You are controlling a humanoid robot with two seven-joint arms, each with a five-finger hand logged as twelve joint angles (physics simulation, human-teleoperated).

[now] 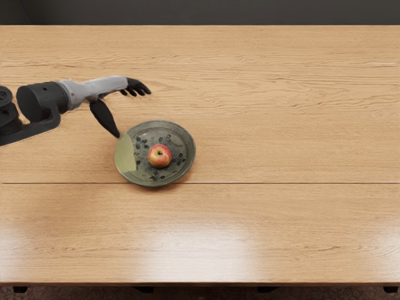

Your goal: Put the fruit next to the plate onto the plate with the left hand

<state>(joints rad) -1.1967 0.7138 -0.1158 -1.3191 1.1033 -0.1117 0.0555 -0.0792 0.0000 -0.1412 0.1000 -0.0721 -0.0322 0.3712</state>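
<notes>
**Round red-yellow apple (160, 155) set centrally on dark speckled ceramic plate (185, 142)**

The apple is judged light, firm and smooth, best cupped around its sides. The left hand (125, 89), just far-left of the plate, appears spread and empty.

The left arm (37, 103) runs off the picture's left edge (shoulder unseen). The table (281, 219) is cut at both sides. The apple (160, 155) hides the middle of the plate (189, 150).
</notes>
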